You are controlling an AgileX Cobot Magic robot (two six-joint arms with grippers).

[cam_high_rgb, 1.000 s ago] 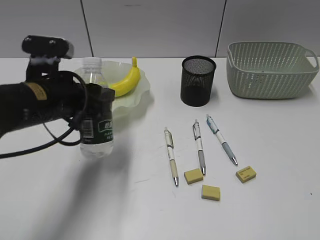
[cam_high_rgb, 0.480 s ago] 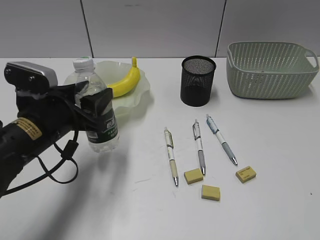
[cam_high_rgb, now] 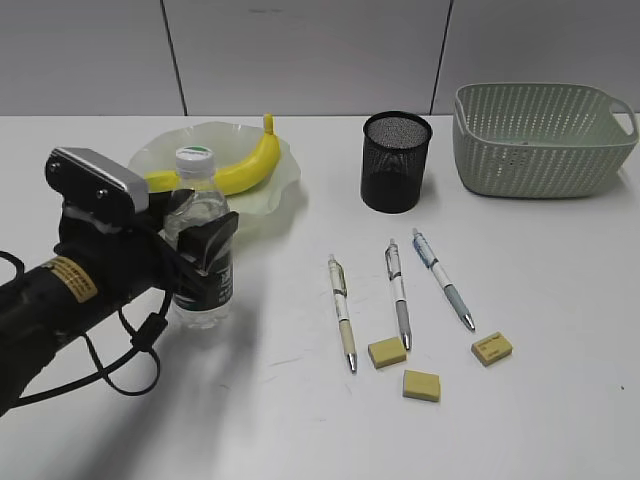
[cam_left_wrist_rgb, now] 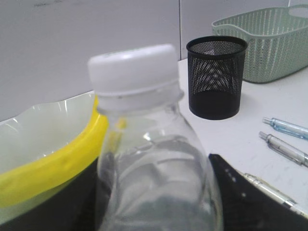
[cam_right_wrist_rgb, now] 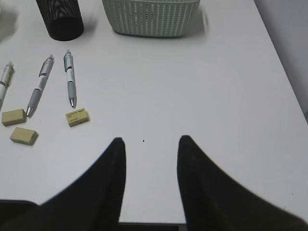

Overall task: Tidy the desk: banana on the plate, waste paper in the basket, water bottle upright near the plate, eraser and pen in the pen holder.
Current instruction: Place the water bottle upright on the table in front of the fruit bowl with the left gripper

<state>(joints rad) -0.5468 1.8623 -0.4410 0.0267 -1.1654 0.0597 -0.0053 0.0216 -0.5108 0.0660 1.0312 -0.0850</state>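
The water bottle [cam_high_rgb: 200,195], clear with a white cap and dark green label, is upright just in front of the plate [cam_high_rgb: 272,195], its base at the desk. My left gripper [cam_high_rgb: 205,252] is shut on the bottle's body; the left wrist view shows the bottle [cam_left_wrist_rgb: 154,159] filling the gap between the black fingers [cam_left_wrist_rgb: 240,197]. The banana [cam_high_rgb: 245,165] lies on the pale-green plate. Three pens [cam_high_rgb: 399,293] and three yellow erasers [cam_high_rgb: 387,352] lie on the desk in front of the black mesh pen holder [cam_high_rgb: 396,162]. My right gripper [cam_right_wrist_rgb: 149,144] is open and empty over bare desk. No waste paper shows.
The pale green basket [cam_high_rgb: 540,140] stands at the back right, next to the pen holder. In the right wrist view the pens [cam_right_wrist_rgb: 69,77] and erasers [cam_right_wrist_rgb: 77,117] lie to the left of my right gripper, with the basket [cam_right_wrist_rgb: 151,17] beyond.
My left gripper has brought the bottle from a tilted, raised pose down and forward. It now stands upright in front of the plate. Nothing else moved.
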